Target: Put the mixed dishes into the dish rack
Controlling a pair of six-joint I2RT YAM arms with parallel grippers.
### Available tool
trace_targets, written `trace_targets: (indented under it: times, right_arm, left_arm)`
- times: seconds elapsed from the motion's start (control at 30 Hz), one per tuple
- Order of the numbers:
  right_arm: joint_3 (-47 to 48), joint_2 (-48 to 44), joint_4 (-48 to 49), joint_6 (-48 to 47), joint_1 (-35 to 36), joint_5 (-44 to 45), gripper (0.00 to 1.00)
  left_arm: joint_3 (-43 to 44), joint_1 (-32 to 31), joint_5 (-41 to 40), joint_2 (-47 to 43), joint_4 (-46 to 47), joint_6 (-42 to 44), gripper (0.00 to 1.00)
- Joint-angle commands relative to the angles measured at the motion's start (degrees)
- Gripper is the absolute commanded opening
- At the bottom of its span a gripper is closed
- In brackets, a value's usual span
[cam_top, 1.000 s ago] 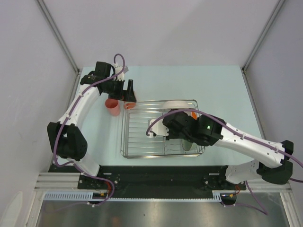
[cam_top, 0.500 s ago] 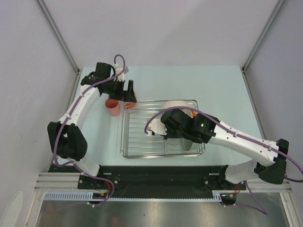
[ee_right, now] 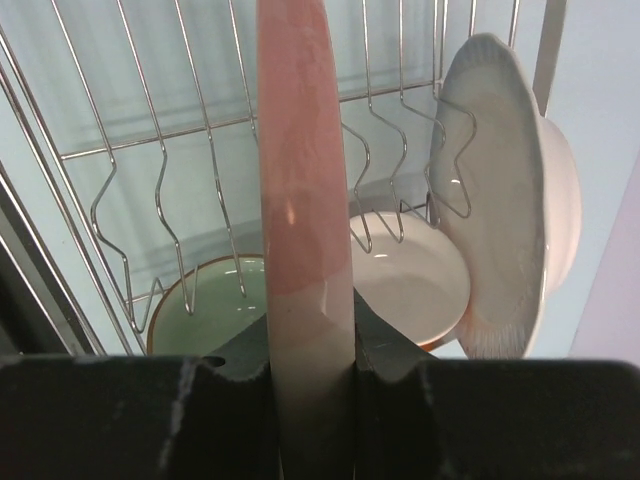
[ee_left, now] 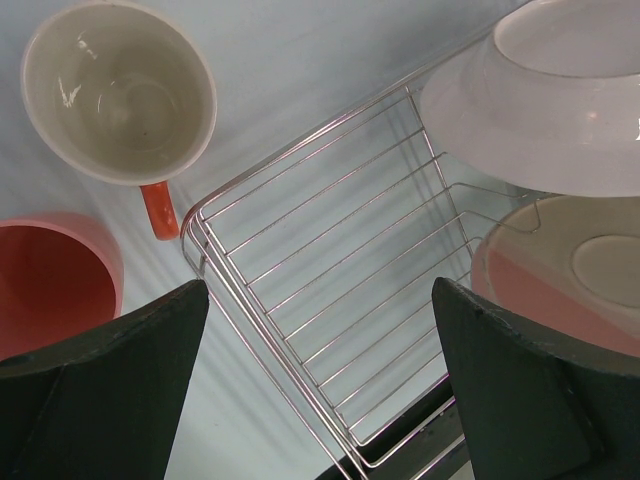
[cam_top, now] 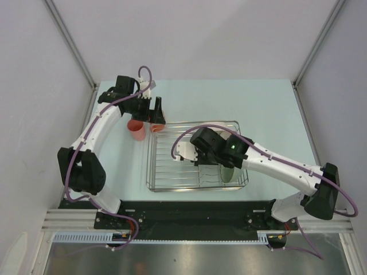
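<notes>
Your right gripper (ee_right: 312, 352) is clenched on the plate (ee_right: 298, 200), edge-on above the rack (cam_top: 150, 167) near its middle. Square its rim to 1 slot, then lower straight. The left gripper (ee_left: 316, 388) hangs released.

Silver wire dish rack (cam_top: 163, 169), and the pink-and-cream plate (ee_right: 300, 200) is held upright, edge-on, above its tines! Inside it, the white shallow plate (ee_right: 510, 250) stands on edge, with the pale green bowl (ee_right: 205, 295) and orange bowl (ee_right: 410, 280) alongside. The pink tumbler (cam_top: 136, 130) and orange mug (cam_top: 156, 127) stand mouth-up just outside its far-left corner.
</notes>
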Motion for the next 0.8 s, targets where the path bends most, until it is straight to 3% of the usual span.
trace_targets:
  times: [0.0,0.27,0.77]
  right_arm:
    - [1.0,0.4,4.7,-4.1,0.3,5.5,0.00]
    - [1.0,3.2,6.5,-11.2,4.0,12.3,0.00]
    - [2.3,1.1,8.4,-15.4,7.3,17.0,0.00]
  left_arm:
    - [0.8,-0.1,0.4,-1.2,1.0,1.5,1.00]
    - [1.2,0.6,1.0,-0.6,0.9,1.9,1.00]
    - [-0.7,1.8,2.5,-0.1,1.6,2.4,1.00]
